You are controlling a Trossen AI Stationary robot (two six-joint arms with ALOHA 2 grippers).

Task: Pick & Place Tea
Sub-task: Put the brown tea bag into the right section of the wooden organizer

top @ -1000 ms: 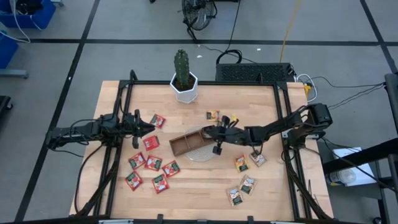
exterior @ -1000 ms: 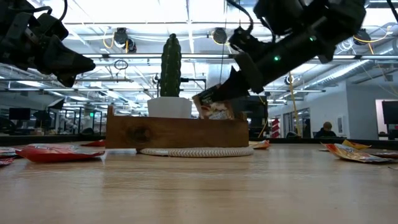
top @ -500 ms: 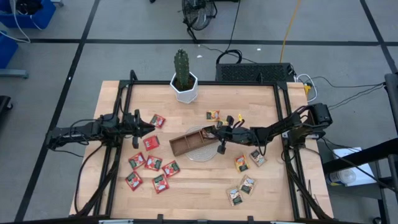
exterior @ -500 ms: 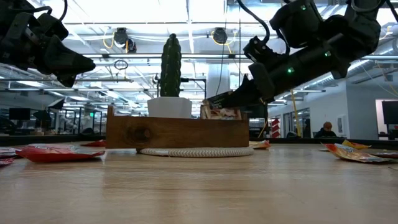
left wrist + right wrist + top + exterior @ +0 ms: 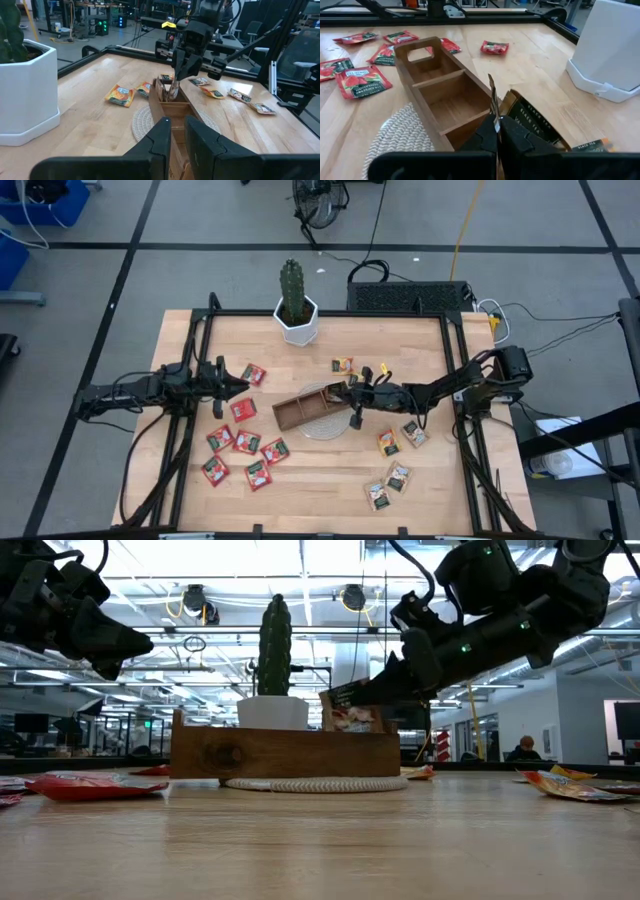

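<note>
The brown wooden tray point(image 5: 305, 408) rests on a round woven mat point(image 5: 322, 426) mid-table. My right gripper point(image 5: 341, 392) reaches in from the right and is shut on a tea sachet point(image 5: 350, 716) over the tray's right end. The sachet's lower part is hidden behind the tray wall point(image 5: 285, 752). A dark sachet point(image 5: 535, 120) lies beside it. Red sachets point(image 5: 246, 442) lie at the left front, and orange-yellow ones point(image 5: 388, 442) at the right. My left gripper point(image 5: 238, 385) hovers left of the tray, its fingers point(image 5: 192, 142) a narrow gap apart with nothing between them. My right gripper pinches the sachet near its upper edge point(image 5: 493, 112) between its two fingertips. The fingers come from the table's right, slanting slightly down. The sachet stands upright, seen edge-on in the right wrist view, and reaches below the tray's rim point(image 5: 350, 730). Whether it touches the tray cannot be seen.
A cactus in a white pot point(image 5: 297, 320) stands at the far edge behind the tray. More sachets lie behind the tray point(image 5: 343, 365) and at the front right point(image 5: 398, 477). Black frame rails point(image 5: 455, 370) run along both table sides.
My right gripper has tipped closer to level over the tray's right end. The sachet still dips behind the tray wall. The left arm has kept still.
</note>
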